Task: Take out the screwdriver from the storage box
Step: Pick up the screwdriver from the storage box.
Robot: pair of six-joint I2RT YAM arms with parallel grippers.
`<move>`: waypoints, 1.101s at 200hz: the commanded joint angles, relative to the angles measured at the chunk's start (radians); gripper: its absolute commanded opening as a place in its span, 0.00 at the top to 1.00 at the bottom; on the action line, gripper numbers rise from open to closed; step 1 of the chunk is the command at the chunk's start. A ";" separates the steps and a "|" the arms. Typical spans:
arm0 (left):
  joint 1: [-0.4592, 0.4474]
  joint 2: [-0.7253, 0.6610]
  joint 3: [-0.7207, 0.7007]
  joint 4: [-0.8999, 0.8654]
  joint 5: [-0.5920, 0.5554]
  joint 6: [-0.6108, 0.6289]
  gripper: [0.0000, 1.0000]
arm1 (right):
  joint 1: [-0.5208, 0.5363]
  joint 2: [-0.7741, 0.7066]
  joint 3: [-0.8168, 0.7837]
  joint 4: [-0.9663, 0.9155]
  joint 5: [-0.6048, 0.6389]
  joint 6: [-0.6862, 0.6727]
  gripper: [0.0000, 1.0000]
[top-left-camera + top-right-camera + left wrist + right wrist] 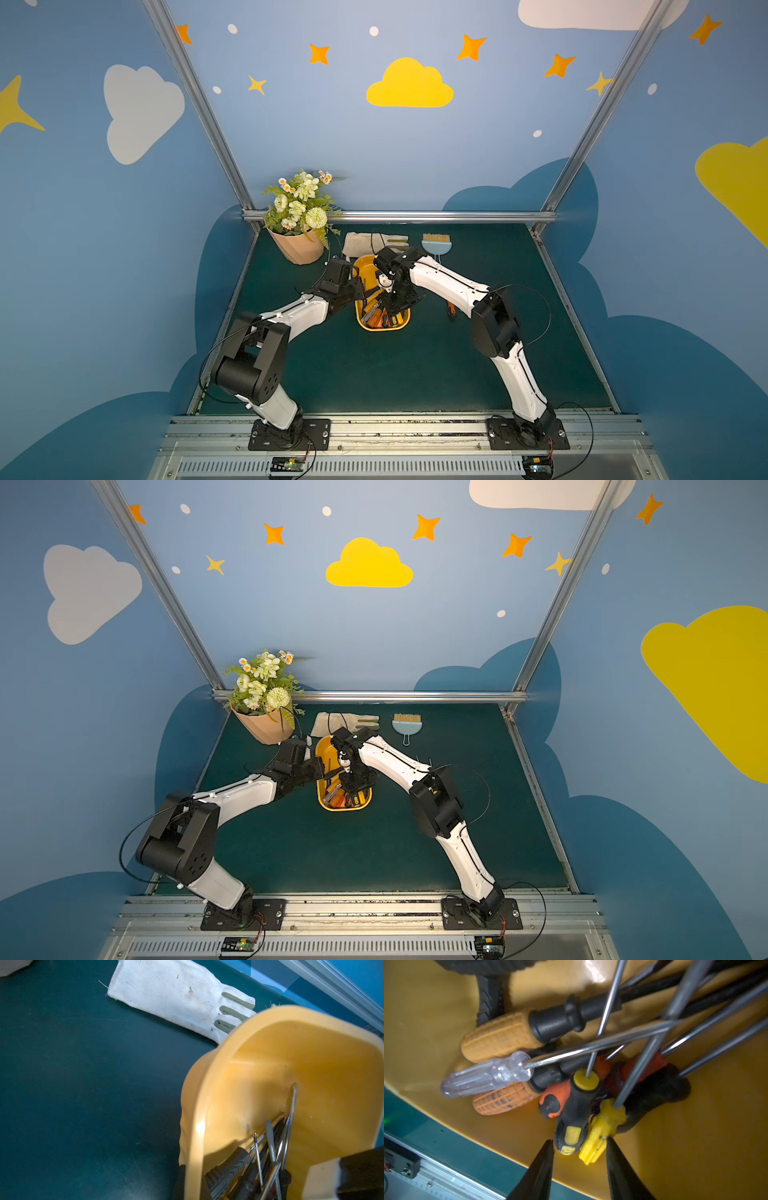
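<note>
Yellow-orange plastic of the storage box [363, 268] holds a heap of screwdrivers [542, 1059], all lying at its near end; its far end is bare. Low in the box the right jaws stand apart, one tip at each side of two handle ends: the black-and-yellow screwdriver [571, 1113] and the yellow screwdriver [604, 1126]. At the box's left wall the left jaws seem clamped on the rim. I judge the step as the grasp itself: the next move needs to close on one handle only, then lift clear of the crossed shafts. Behind the box, a beige glove [357, 244] and a small brush [436, 247] lie on the bench [374, 374].
</note>
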State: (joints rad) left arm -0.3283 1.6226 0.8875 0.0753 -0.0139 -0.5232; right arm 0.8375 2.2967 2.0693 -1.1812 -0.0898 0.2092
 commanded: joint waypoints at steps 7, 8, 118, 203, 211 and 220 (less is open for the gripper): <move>-0.001 -0.065 0.020 0.091 0.042 -0.033 0.97 | 0.008 0.063 0.034 -0.074 0.047 0.018 0.57; 0.000 -0.065 0.020 0.091 0.042 -0.032 0.98 | 0.008 0.064 0.035 -0.076 0.048 0.018 0.57; 0.000 -0.056 0.021 0.079 0.041 -0.041 0.98 | 0.008 0.083 0.034 -0.069 0.048 0.038 0.91; 0.000 -0.035 0.038 0.065 0.049 -0.047 0.97 | 0.012 0.084 0.011 -0.049 0.004 0.028 0.64; 0.000 -0.034 0.041 0.064 0.049 -0.047 0.98 | 0.012 0.088 0.007 -0.047 0.004 0.036 0.64; 0.000 -0.035 0.042 0.063 0.049 -0.047 0.97 | 0.012 0.092 -0.001 -0.041 -0.002 0.042 0.64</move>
State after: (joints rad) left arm -0.3283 1.6211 0.8875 0.0673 -0.0177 -0.5362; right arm 0.8558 2.3425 2.1010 -1.2201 -0.1043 0.2390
